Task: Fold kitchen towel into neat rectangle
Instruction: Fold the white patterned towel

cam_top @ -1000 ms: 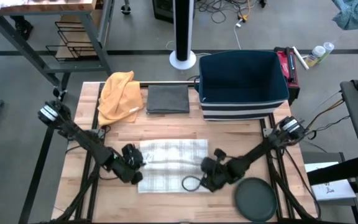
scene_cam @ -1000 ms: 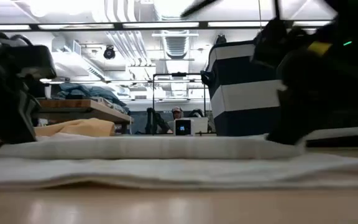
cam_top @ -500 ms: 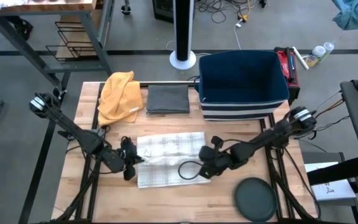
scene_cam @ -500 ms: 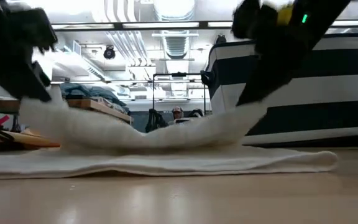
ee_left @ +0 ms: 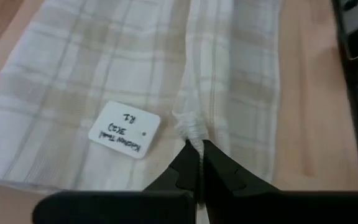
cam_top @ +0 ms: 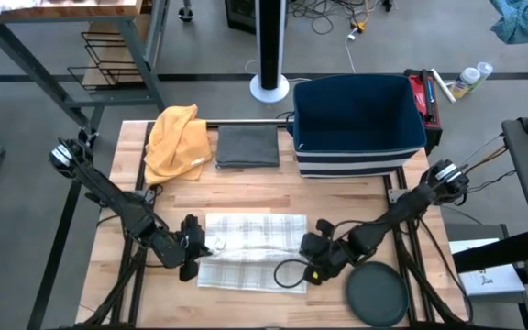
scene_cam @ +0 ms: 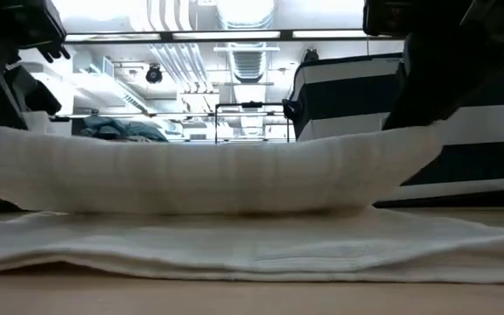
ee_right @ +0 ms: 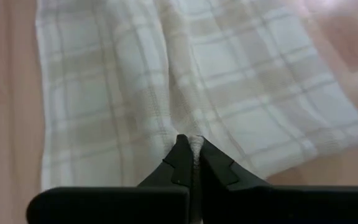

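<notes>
**Kitchen towel held up at both ends, mid-fold**

Kitchen towel (cam_top: 250, 249), one in number, white with a pale plaid, lies on the near half of your wooden table (cam_top: 337, 197). In the low view (scene_cam: 199, 179) one long edge hangs lifted and sagging between the two grippers, above the part lying flat on the wood. A single white tag (ee_left: 124, 129) with handwriting sits on the cloth in the left wrist view.

You have two grippers engaged. The left gripper (cam_top: 193, 249) is at the towel's left end, fingers pressed together on a bunched fold of cloth (ee_left: 196, 155). The right gripper (cam_top: 315, 257) is at the right end, likewise pinching a fold of the towel (ee_right: 191, 149).

Beyond the towel you will count:
- one round dark disc (cam_top: 378, 293) at the table's near right corner, just beside the right arm;
- one folded grey cloth (cam_top: 247, 146) at the far edge;
- one crumpled yellow cloth (cam_top: 176, 139) to its left, touching or nearly so;
- one dark blue bin (cam_top: 358, 124) with white stripes at the far right.
</notes>
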`<action>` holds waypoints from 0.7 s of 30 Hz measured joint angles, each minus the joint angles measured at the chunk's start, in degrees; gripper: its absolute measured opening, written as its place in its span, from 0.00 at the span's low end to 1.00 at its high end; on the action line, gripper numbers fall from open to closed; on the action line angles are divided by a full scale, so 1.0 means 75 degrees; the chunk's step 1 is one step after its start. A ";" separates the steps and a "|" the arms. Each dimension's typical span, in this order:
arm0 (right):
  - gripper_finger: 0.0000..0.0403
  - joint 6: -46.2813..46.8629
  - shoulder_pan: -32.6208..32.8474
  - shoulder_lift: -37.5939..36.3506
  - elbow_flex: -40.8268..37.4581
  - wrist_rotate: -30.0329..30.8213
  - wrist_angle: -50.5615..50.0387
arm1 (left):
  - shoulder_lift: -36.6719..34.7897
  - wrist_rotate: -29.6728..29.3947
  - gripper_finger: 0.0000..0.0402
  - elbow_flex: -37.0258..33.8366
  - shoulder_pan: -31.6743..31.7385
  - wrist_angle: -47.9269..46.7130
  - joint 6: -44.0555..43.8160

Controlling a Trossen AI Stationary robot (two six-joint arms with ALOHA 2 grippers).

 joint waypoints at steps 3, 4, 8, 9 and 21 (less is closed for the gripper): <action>0.00 -0.0200 -0.0209 0.0071 -0.0011 0.0169 -0.0032 | -0.0072 -0.0223 0.00 -0.0075 0.0053 -0.0206 -0.0023; 0.00 -0.0282 -0.0313 0.0099 -0.0012 0.0218 -0.0030 | -0.0074 -0.0298 0.00 -0.0105 0.0090 -0.0303 -0.0037; 0.00 -0.0834 -0.0863 0.0116 -0.0015 0.0323 -0.0052 | -0.0264 -0.0618 0.00 -0.0147 0.0354 -0.0852 -0.0031; 0.00 -0.0964 -0.1010 0.0086 -0.0017 0.0322 -0.0046 | -0.0362 -0.0620 0.00 -0.0147 0.0450 -0.0967 0.0040; 0.00 -0.3200 -0.1791 -0.1839 0.0278 0.1311 -0.0094 | -0.2784 -0.2245 0.00 0.1568 0.1355 -0.3886 0.1863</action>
